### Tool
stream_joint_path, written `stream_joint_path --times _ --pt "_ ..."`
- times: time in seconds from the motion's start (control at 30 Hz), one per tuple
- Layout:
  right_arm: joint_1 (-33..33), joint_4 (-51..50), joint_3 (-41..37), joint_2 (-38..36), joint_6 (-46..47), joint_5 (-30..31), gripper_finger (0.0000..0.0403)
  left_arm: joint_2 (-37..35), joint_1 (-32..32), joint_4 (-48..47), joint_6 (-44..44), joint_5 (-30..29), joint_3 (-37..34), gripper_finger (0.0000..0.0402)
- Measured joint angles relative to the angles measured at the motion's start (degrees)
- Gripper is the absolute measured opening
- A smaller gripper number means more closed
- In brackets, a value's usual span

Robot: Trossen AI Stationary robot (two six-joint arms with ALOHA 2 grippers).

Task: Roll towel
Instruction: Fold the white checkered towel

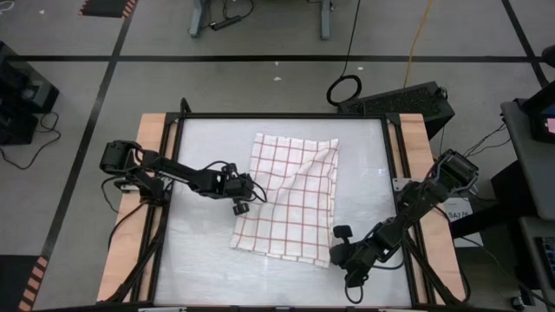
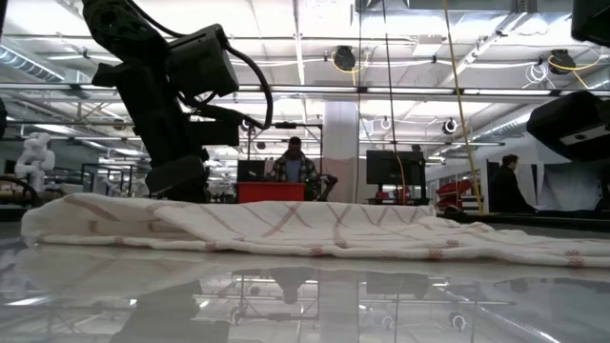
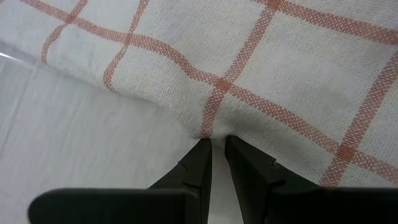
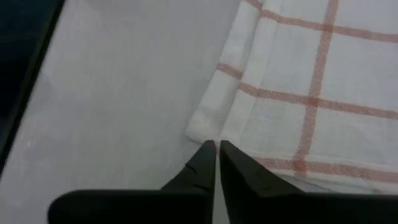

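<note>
- Nearest the front edge of the table (image 1: 199,260), at about five o'clock from the table's middle, the right gripper (image 1: 340,254) sits at the towel's near right corner. In the right wrist view its fingers (image 4: 202,163) are drawn together with the hemmed corner at their tips; whether any cloth is actually caught between them cannot be told.
- At about nine o'clock, the left gripper (image 1: 245,198) meets the towel's left edge. In the left wrist view its fingers (image 3: 198,160) stand nearly together, and the edge lies at their tips, not pinched between them.
- The towel (image 1: 290,199) lies flat across the table's middle, running toward twelve o'clock, with a raised crease along its far right part.
- It appears thin, light and limp, so it should slide readily on the glossy table and sag wherever unsupported.
- Hemmed corners and edges look like the best holds; the flat middle offers nothing to pinch.
</note>
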Motion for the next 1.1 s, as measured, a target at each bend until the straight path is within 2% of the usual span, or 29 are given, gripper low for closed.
stream_joint_path --times 0.1,0.27,0.4,0.63,0.9,0.97,1.1 --pt "0.45 0.67 0.00 0.00 0.40 1.07 0.0050 0.00 0.00 0.00 0.00 0.00 0.00 0.0066" --pt "0.91 -0.23 0.00 0.01 0.31 5.76 0.0130 0.00 0.00 0.01 0.00 0.00 0.00 0.0066" --pt "0.83 0.46 0.00 1.35 0.12 4.09 0.0152 0.00 -0.02 0.20 0.00 0.01 -0.03 0.0066" --pt "0.76 1.97 0.00 3.69 1.28 3.03 0.0116 0.00 -0.02 0.43 0.00 0.20 -0.04 0.0066" --pt "0.76 1.99 0.00 3.69 1.25 2.91 0.0015 0.00 -0.02 0.42 0.04 0.20 -0.04 0.0066" --pt "0.76 1.99 0.00 3.65 0.96 2.80 0.0007 0.00 -0.02 0.42 0.04 0.20 -0.04 0.0066" --pt "0.48 1.91 0.00 3.56 1.19 1.60 0.0018 0.00 -0.02 0.42 0.04 0.20 -0.03 0.0066"
